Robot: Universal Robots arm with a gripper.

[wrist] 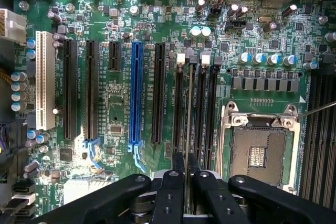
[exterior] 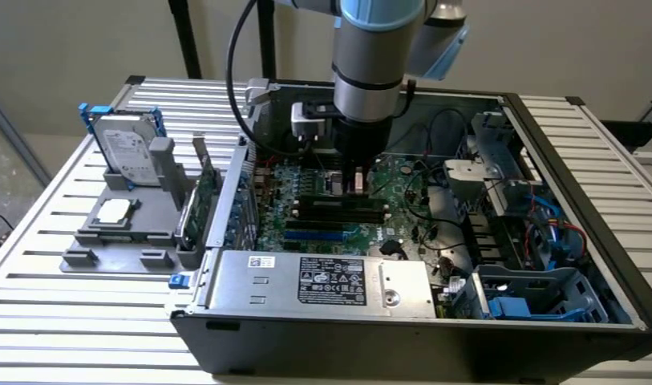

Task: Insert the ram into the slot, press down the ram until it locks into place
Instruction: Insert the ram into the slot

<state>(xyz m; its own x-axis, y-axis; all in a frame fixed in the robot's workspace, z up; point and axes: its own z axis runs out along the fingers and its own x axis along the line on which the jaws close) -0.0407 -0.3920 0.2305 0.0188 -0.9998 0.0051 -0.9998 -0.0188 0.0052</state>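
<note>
The arm is reaching down into the open computer case (exterior: pixel 411 345), which is sitting on the slatted surface (exterior: pixel 47 321). The hand (exterior: pixel 357 184) is hanging at the centre of the exterior view, just above the motherboard (exterior: pixel 304 180).

In the wrist view the hand (wrist: pixel 186 163) is clenching the ram (wrist: pixel 188 108) between its two black fingers (wrist: pixel 177 182). The ram is standing on edge and showing as a thin pale line. It is running lengthwise along the slot (wrist: pixel 192 77), one of a group of parallel black memory sockets beside the CPU socket (wrist: pixel 257 153). Whether the ram is seated in the slot or merely hovering over it cannot be told.

The blue socket (wrist: pixel 136 93) is lying well apart from the ram, with two black sockets between them.

In the exterior view a power supply (exterior: pixel 315 281) is occupying the lower centre of the frame. A hard drive (exterior: pixel 127 148) is standing upright in a grey fixture (exterior: pixel 111 233) at the exterior view's left, outside the case.
</note>
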